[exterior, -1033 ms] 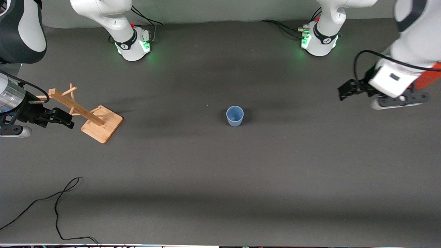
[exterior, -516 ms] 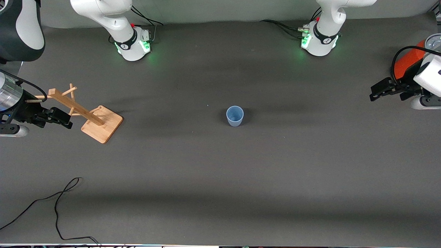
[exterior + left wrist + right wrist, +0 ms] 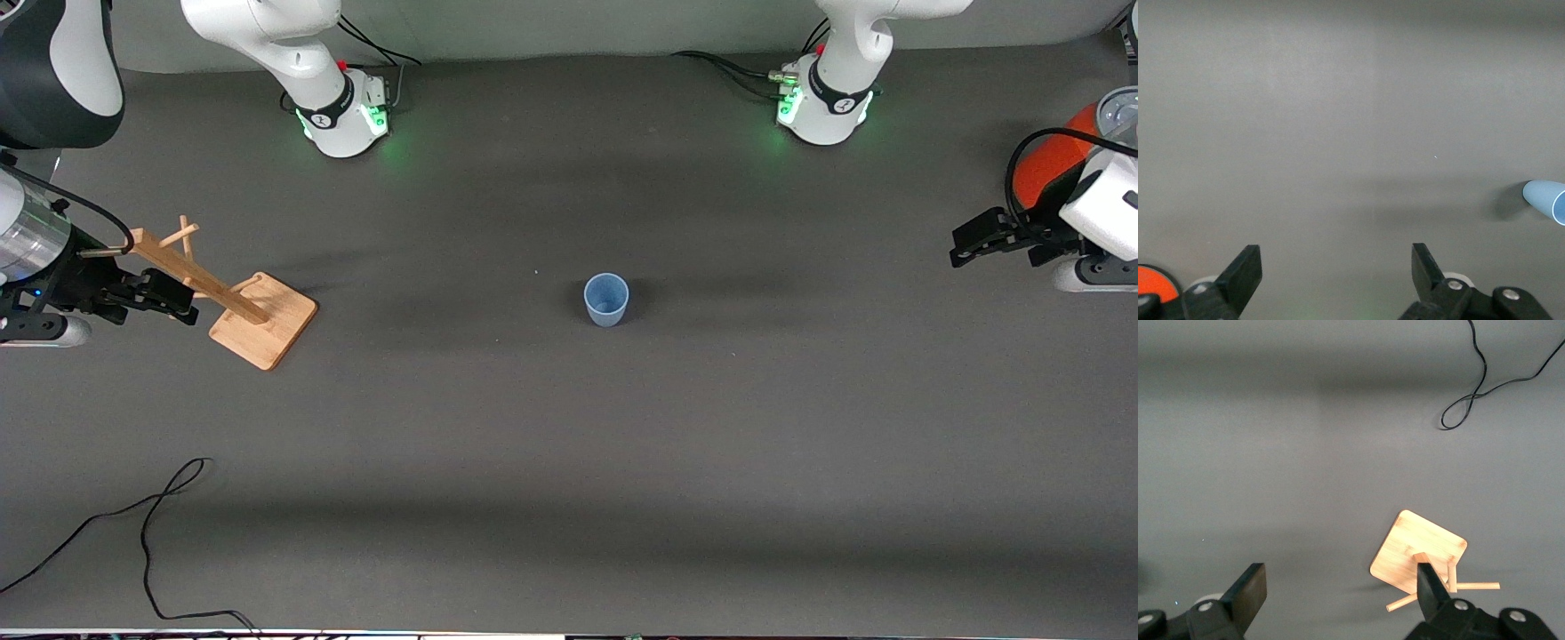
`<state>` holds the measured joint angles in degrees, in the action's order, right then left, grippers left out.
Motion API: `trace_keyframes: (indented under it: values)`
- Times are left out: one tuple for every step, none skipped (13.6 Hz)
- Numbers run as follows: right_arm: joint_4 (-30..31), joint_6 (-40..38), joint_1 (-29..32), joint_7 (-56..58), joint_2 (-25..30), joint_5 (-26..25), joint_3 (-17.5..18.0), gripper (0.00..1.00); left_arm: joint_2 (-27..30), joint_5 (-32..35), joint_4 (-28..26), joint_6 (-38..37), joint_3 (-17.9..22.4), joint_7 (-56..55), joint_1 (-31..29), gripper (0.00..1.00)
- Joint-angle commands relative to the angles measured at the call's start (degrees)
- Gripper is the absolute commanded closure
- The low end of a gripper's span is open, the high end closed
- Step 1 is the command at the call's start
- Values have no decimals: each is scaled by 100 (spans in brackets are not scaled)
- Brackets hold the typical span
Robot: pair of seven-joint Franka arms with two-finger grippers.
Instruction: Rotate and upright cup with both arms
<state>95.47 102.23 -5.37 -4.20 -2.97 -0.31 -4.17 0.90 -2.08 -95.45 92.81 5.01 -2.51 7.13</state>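
Blue and small, the cup (image 3: 606, 299) stands in the middle of the dark surface (image 3: 569, 427). Its open mouth faces up, so it looks upright already. Nothing touches it.

The left end effector (image 3: 969, 244) hangs over the left arm's end of the surface, well apart from the cup, just beside an orange-red can (image 3: 1049, 164). Its fingers (image 3: 1245, 270) are spread wide and hold nothing. In the left wrist view the cup (image 3: 1546, 200) shows only at the edge.

The right end effector (image 3: 169, 298) hangs over the right arm's end of the surface, right by a wooden rack (image 3: 227, 293). Its fingers (image 3: 1251, 590) are spread wide too, and they are empty. A black cable (image 3: 147, 533) lies on the surface, nearer the front camera than the rack.

I think the job looks almost done, and both arms seem to be out of the way. To do this part well, each arm should stay high and far from the cup, so it does not get bumped and tip over. The right arm should also take care not to knock the rack.
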Motion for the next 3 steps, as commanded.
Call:
trace_keyframes:
  values:
    - [-81, -107, -17, 16, -1, 13, -13, 0, -55, 260, 167, -175, 0, 128, 7, 0]
    - [-81, -124, -8, 16, 7, 13, -13, 0, -55, 261, 159, -167, 0, 137, -1, 0]
    - [-81, -133, -8, 16, 7, 13, -13, 0, -55, 261, 150, -167, 8, 172, -1, 0]
